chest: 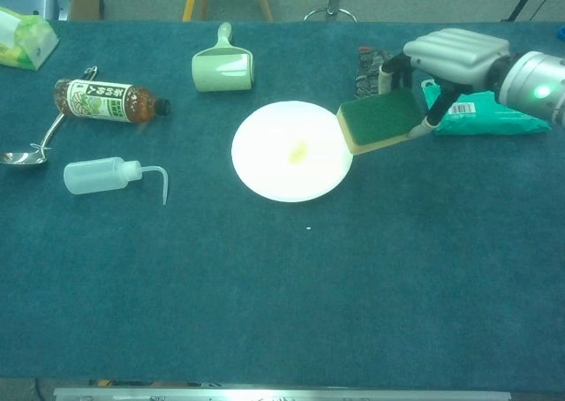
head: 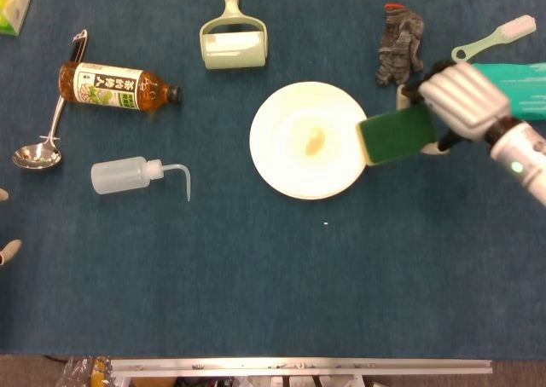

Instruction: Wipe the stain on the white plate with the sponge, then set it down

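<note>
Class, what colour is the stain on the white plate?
Yellowish, on the plate near its middle: the stain shows best in the head view.
</note>
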Controlling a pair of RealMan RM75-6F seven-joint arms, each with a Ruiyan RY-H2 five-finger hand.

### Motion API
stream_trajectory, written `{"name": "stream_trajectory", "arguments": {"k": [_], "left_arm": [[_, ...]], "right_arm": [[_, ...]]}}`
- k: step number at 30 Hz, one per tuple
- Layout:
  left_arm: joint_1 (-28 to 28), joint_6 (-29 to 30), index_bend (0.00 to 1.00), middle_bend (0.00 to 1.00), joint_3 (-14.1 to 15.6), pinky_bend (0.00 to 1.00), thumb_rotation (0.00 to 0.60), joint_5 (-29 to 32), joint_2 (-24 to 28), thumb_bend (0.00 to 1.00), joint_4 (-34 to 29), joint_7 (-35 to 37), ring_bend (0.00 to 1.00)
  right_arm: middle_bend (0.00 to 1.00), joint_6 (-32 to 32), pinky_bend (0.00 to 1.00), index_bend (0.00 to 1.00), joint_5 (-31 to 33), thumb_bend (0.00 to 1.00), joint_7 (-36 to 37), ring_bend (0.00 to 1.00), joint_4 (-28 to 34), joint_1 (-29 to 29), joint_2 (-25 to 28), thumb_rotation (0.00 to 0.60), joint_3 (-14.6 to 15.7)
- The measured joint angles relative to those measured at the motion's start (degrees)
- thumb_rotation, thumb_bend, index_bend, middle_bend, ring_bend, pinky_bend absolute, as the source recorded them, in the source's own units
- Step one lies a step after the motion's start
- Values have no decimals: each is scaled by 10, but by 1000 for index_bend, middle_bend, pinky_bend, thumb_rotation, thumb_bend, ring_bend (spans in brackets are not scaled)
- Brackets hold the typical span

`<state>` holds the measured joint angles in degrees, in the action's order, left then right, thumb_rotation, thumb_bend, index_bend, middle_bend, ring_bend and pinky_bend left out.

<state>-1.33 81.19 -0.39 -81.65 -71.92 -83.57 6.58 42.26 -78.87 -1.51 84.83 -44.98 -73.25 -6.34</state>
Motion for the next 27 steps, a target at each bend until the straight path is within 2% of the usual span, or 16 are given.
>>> {"name": "stream_trajectory", "arguments": {"k": [8,16,22,27], "left_arm": [[1,-2,375,178,1,508,600,0,-3,0,6,8,249],[2,-5,375,178,4,508,600,-3,-10,0,16,20,250],[5,-3,375,178,5,508,600,-5,-16,0,27,34,250],[8,-6,375,178,7,508,600,-3,-24,0,45,53,250]], "right_arm": [[547,-38,279,511,13,0,-5,445,-36,-42,-36,600,-16],[558,-86,279,520,52,4,-43,457,-46,-90,-51,600,-35],[563,-141,279,523,138,7,-104,461,-52,-144,-60,600,-37],[564,-159,279,523,218,8,-165,462,-59,-187,-75,600,-12]]}}
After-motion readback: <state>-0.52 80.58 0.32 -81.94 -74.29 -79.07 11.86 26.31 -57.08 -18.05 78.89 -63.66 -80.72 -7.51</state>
